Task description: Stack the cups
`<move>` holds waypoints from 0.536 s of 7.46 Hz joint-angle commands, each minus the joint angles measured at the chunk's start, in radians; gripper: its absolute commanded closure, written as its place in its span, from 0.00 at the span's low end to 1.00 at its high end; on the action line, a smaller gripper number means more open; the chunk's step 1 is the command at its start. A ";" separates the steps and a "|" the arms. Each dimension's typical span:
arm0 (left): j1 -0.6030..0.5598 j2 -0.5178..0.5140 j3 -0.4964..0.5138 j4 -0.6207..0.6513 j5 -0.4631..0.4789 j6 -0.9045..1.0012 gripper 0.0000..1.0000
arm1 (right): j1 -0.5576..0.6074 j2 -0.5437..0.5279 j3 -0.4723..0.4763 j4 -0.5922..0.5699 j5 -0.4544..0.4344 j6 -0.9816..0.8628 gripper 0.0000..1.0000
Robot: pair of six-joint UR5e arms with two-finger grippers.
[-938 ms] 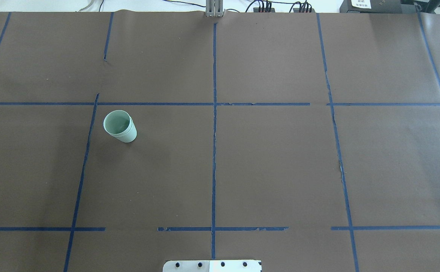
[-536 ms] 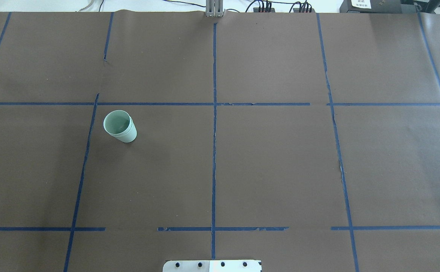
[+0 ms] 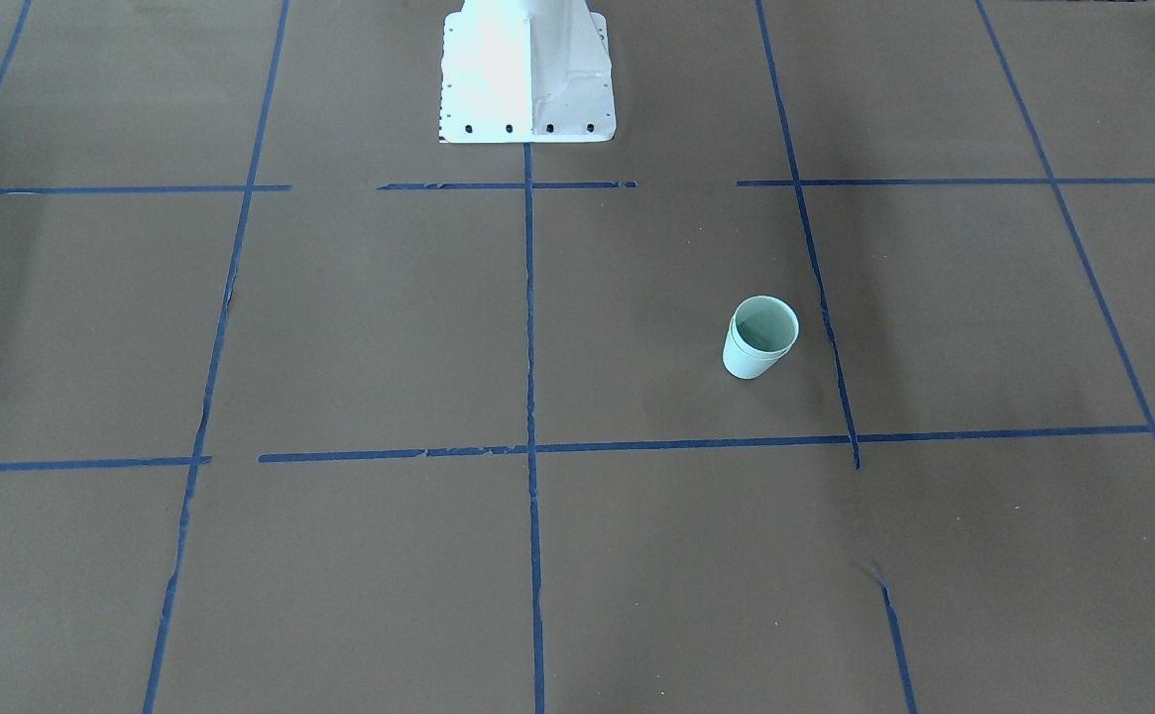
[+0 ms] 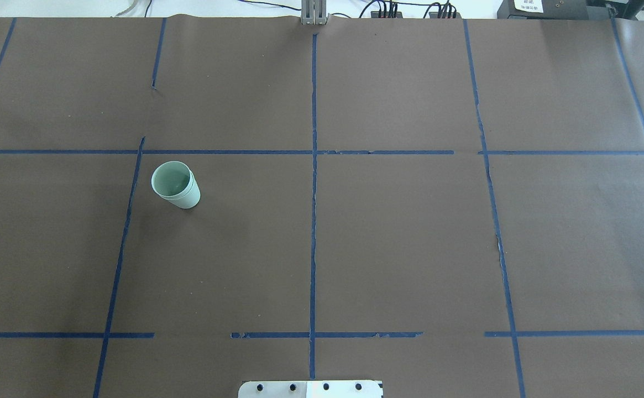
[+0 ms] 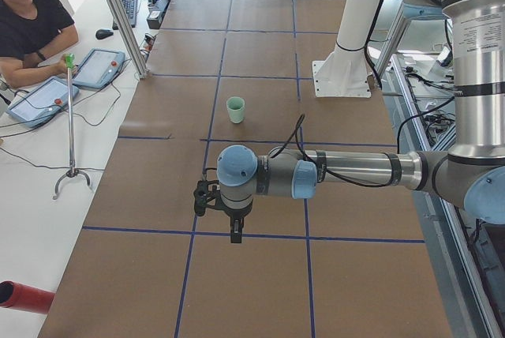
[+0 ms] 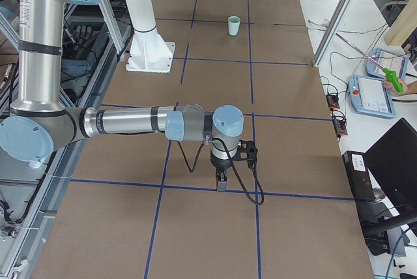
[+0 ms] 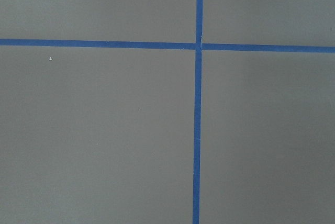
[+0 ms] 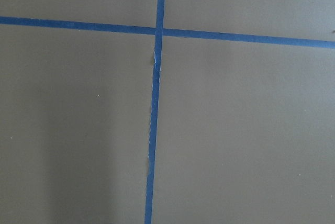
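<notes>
Brown paper covers the table (image 4: 410, 249), gridded with blue tape (image 4: 313, 221); an operator (image 5: 31, 30) sits at the upper left of the left-side view. The left gripper (image 5: 234, 234) and right gripper (image 6: 222, 182) point down from level forearms; their finger spread cannot be told. The cups (image 4: 176, 186), nested upright, stand left of centre in the overhead view, apart from both grippers and every table edge

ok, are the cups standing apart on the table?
No, the cups stand as one stack, one nested inside the other, with two rims showing in the overhead view.
</notes>
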 commanded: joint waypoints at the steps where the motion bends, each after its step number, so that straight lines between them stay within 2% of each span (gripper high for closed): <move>1: -0.002 -0.031 0.000 0.143 0.005 0.052 0.00 | 0.000 0.000 0.000 0.002 0.000 0.000 0.00; 2: -0.007 -0.061 -0.006 0.154 0.061 0.053 0.00 | 0.000 0.000 0.000 0.002 0.000 0.000 0.00; 4: -0.007 -0.062 0.002 0.154 0.066 0.053 0.00 | 0.000 0.000 0.000 0.000 0.000 0.000 0.00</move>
